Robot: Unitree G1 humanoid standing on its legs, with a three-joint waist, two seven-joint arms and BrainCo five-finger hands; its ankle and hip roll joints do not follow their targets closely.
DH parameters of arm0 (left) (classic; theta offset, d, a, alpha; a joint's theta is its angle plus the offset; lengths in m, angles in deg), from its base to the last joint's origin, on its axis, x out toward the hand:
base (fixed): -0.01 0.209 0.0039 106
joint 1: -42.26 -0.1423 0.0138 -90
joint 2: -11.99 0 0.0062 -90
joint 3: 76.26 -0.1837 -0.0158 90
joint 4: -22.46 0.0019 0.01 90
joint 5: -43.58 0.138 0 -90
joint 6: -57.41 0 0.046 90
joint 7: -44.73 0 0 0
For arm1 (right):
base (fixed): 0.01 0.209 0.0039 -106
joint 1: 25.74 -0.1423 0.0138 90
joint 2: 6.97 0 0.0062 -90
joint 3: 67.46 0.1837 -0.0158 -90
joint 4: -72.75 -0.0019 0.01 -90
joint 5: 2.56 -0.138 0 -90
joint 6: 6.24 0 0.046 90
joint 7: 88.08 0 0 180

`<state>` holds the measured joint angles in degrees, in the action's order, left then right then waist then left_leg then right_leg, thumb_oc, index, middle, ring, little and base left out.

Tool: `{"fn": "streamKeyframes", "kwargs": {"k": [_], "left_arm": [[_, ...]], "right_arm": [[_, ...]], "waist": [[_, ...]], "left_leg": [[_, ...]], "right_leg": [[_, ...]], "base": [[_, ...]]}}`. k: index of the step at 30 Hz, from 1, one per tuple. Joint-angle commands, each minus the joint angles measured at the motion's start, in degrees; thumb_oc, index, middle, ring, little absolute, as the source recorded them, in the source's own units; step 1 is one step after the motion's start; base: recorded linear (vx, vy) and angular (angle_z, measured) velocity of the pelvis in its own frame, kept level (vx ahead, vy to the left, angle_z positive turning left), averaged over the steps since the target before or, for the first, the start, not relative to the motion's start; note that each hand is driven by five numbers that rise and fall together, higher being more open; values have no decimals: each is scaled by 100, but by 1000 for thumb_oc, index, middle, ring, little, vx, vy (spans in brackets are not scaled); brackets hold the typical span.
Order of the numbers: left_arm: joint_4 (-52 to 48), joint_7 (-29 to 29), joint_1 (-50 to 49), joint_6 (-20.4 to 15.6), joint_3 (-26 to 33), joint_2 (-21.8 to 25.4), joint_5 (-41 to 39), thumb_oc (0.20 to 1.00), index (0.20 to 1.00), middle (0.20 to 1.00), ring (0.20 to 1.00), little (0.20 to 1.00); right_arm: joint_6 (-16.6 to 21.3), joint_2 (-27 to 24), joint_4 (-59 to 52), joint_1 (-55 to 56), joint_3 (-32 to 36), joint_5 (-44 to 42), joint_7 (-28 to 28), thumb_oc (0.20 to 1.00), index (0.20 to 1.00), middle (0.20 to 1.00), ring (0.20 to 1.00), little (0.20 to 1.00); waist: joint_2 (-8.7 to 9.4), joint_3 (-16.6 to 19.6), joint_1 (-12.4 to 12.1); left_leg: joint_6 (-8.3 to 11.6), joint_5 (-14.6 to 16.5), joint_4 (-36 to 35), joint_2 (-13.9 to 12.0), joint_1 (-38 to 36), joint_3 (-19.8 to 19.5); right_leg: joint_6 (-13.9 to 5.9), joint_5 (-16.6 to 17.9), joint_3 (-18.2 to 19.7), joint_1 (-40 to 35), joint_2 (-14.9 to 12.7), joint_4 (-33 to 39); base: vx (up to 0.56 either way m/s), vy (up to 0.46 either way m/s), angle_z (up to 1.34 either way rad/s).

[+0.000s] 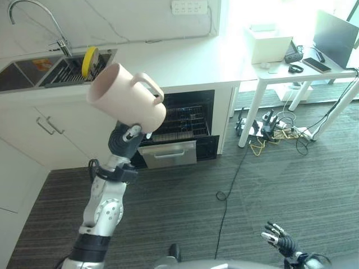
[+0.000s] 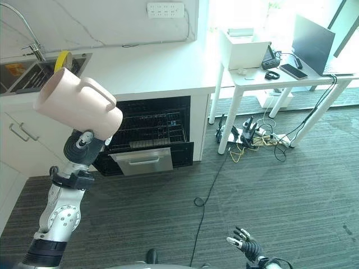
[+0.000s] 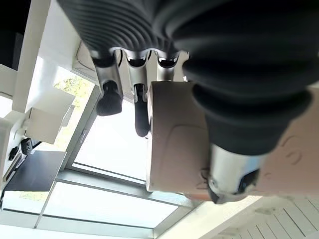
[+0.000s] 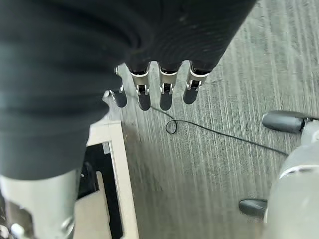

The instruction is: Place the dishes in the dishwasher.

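My left hand (image 1: pixel 127 140) is raised in front of the counter, shut on a pale pink mug (image 1: pixel 126 98) that tilts with its handle to the right. In the left wrist view the mug (image 3: pixel 174 144) lies against the palm with the thumb over it and the fingers (image 3: pixel 110 97) beside it. Behind it, under the counter, the dishwasher (image 1: pixel 185 120) stands open with its dark wire rack (image 2: pixel 147 126) showing and its steel front panel (image 1: pixel 168 154) low in front. My right hand (image 1: pixel 279 240) hangs low at the bottom right over the carpet, open, its fingers (image 4: pixel 164 94) straight and holding nothing.
A sink (image 1: pixel 28 73) with a tap sits at the back left, with a yellow plate (image 1: pixel 88 60) upright in a drying rack. A white table (image 1: pixel 280 72) with a laptop (image 1: pixel 335 36) stands at the right. Cables and a power strip (image 1: pixel 269 128) lie beneath it.
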<state>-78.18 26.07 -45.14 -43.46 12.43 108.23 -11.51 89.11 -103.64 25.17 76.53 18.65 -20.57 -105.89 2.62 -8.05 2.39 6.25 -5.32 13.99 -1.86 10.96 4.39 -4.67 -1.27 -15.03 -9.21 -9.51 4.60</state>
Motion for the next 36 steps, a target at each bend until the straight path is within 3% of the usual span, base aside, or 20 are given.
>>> {"fn": "streamKeyframes", "kwargs": {"k": [1, 2, 4, 6, 7, 10, 12, 14, 15, 19, 22, 23, 24, 26, 28, 30, 32, 34, 35, 36], "left_arm": [[-105, -349, -134, -370, 455, 0, -131, 200, 200, 200, 200, 200], [-55, -544, -140, -317, 438, -2, -158, 200, 200, 200, 200, 200], [-2, -833, -42, -315, 338, -21, 169, 200, 200, 200, 200, 200], [-142, -785, -4, -51, 393, 175, 20, 200, 200, 200, 200, 200], [-46, -705, 104, -15, 350, 216, 34, 200, 200, 200, 200, 200], [-21, -636, 200, -4, 299, 197, 177, 200, 200, 200, 200, 200], [-59, -577, 94, -87, 213, 204, 357, 200, 200, 200, 200, 200], [-6, -294, 256, -97, 117, 313, 489, 200, 200, 200, 200, 200], [-105, 65, 447, -14, 181, 415, 781, 200, 200, 200, 200, 200], [-249, 202, 293, 102, 318, 481, 1110, 200, 200, 200, 200, 200], [-308, 396, -175, 11, 446, 509, 1352, 200, 200, 200, 200, 200], [-432, 560, -533, -72, 477, 546, 1599, 200, 200, 200, 200, 200], [-435, 620, -579, -157, 421, 554, 1595, 200, 200, 200, 200, 200], [-479, 699, -510, -203, 359, 487, 1634, 200, 200, 200, 200, 200], [-534, 714, -390, -229, 364, 475, 1851, 200, 200, 200, 200, 200], [-491, 822, -305, -96, 349, 515, 1883, 200, 200, 200, 200, 200], [-460, 874, -284, -37, 329, 555, 2070, 200, 200, 200, 200, 200], [-469, 851, -282, 11, 257, 636, 2161, 200, 200, 200, 200, 200], [-555, 847, -331, -43, 260, 684, 2312, 200, 200, 200, 200, 200], [-645, 1058, -342, -55, 283, 745, 2328, 200, 200, 200, 200, 200]], "right_arm": [[136, -395, -169, -121, 74, -10, 75, 1000, 1000, 1000, 1000, 1000], [174, -381, -165, -23, 220, -220, 2, 1000, 1000, 1000, 1000, 1000], [171, -312, -210, -158, 233, -524, 274, 1000, 1000, 1000, 1000, 1000], [-15, -211, -657, -122, 418, -852, 679, 1000, 1000, 1000, 1000, 1000], [75, -135, -689, -41, 503, -881, 745, 1000, 1000, 1000, 1000, 1000], [238, 135, -1192, 295, 624, -295, 573, 1000, 1000, 1000, 1000, 1000], [-51, 59, -1941, 387, 611, -417, 707, 1000, 1000, 1000, 1000, 1000], [-214, 1, -2475, 310, 624, -622, 749, 1000, 1000, 1000, 1000, 1000], [-234, 27, -2798, 37, 517, -672, 763, 1000, 1000, 1000, 1000, 1000], [-100, 8, -3160, -4, 563, -771, 754, 1000, 1000, 1000, 1000, 1000], [-384, -222, -3752, 16, 776, -933, 882, 1000, 1000, 1000, 1000, 1000], [-899, -505, -4533, -84, 943, -947, 874, 1000, 1000, 1000, 1000, 1000], [-967, -652, -4629, -190, 958, -921, 892, 1000, 1000, 1000, 1000, 1000], [-982, -806, -4685, -421, 891, -860, 965, 1000, 1000, 1000, 1000, 1000], [-964, -749, -4873, -601, 812, -956, 1096, 1000, 1000, 1000, 1000, 1000], [-925, -678, -5001, -596, 738, -896, 1121, 1000, 1000, 1000, 1000, 1000], [-890, -661, -5142, -521, 730, -961, 1090, 1000, 1000, 1000, 1000, 1000], [-834, -600, -5527, -282, 799, -1081, 1005, 1000, 1000, 1000, 1000, 1000], [-714, -582, -5724, -229, 818, -1071, 936, 1000, 1000, 1000, 1000, 1000], [-688, -557, -5845, -393, 695, -984, 841, 1000, 1000, 1000, 1000, 1000]], "waist": [[-193, 53, -14], [-229, 60, 32], [-205, 71, -6], [-178, 87, -17], [-148, 100, -23], [-8, 164, -71], [-37, 114, 56], [-5, 116, 165], [74, 51, 148], [72, 89, 78], [8, 285, 116], [-131, 302, 116], [-115, 207, 81], [-98, 138, -23], [-111, 120, -18], [-77, 165, -21], [-44, 212, 45], [-4, 212, 156], [-10, 245, 140], [-25, 273, 27]], "left_leg": [[470, -444, -1290, -1380, -771, 429], [657, -725, -1899, -1849, -854, 786], [771, -912, -1899, -2025, -673, 680], [778, -840, -1898, -1907, -754, 900], [700, -805, -1832, -1788, -735, 1067], [306, -538, -1886, -1215, -1030, 1226], [139, -304, -1899, -1094, -1296, 1081], [137, -218, -1899, -1104, -1285, 1010], [260, -161, -1899, -1247, -1356, 1224], [265, -127, -1899, -1382, -1390, 1238], [428, -240, -1899, -1636, -1461, 1427], [473, -280, -1898, -1677, -1663, 1475], [415, -140, -1334, -1516, -1559, 1408], [323, -34, -1149, -1172, -1156, 1140], [227, -132, -1766, -1103, -1377, 1301], [115, 37, -1899, -979, -1515, 1003], [54, 113, -1899, -936, -1578, 1013], [-68, 229, -1899, -826, -1696, 748], [-45, 246, -1899, -873, -1731, 752], [77, 241, -1899, -1018, -1781, 908]], "right_leg": [[-311, 387, 454, 131, -115, 40], [-440, 382, 135, -17, -292, 40], [-723, 374, -66, -306, -655, 39], [-945, 388, -279, -398, -1146, -243], [-939, 450, -370, -522, -1312, -389], [-920, 1212, -562, -124, -1740, -1395], [-699, 985, -334, 337, -1224, -1311], [-646, 969, -268, 524, -856, -436], [-859, 1555, -517, 796, -902, 40], [-859, 1494, -517, 776, -868, 40], [-769, 1037, -490, 687, -613, 40], [-525, 665, -193, 497, -247, 40], [-443, 614, -14, 439, -201, 40], [-500, 629, 4, 412, -250, 40], [-619, 689, -70, 460, -359, 40], [-657, 727, 57, 484, -382, 40], [-673, 752, 128, 460, -364, 40], [-599, 824, 574, 555, -396, -292], [-605, 880, 559, 519, -564, -171], [-736, 1131, 163, 444, -856, 14]], "base": [[334, 698, 36], [484, 1005, 41], [416, 868, 87], [420, 771, 45], [410, 660, 4], [347, 514, 13], [310, 174, -23], [166, -223, 44], [59, -398, 71], [55, -306, 29], [158, -304, 57], [285, -260, 13], [261, -150, -17], [76, 154, -23], [125, 275, -16], [126, 167, -27], [141, 69, -62], [159, -93, -45], [55, -360, 4], [-19, -576, -19]]}}
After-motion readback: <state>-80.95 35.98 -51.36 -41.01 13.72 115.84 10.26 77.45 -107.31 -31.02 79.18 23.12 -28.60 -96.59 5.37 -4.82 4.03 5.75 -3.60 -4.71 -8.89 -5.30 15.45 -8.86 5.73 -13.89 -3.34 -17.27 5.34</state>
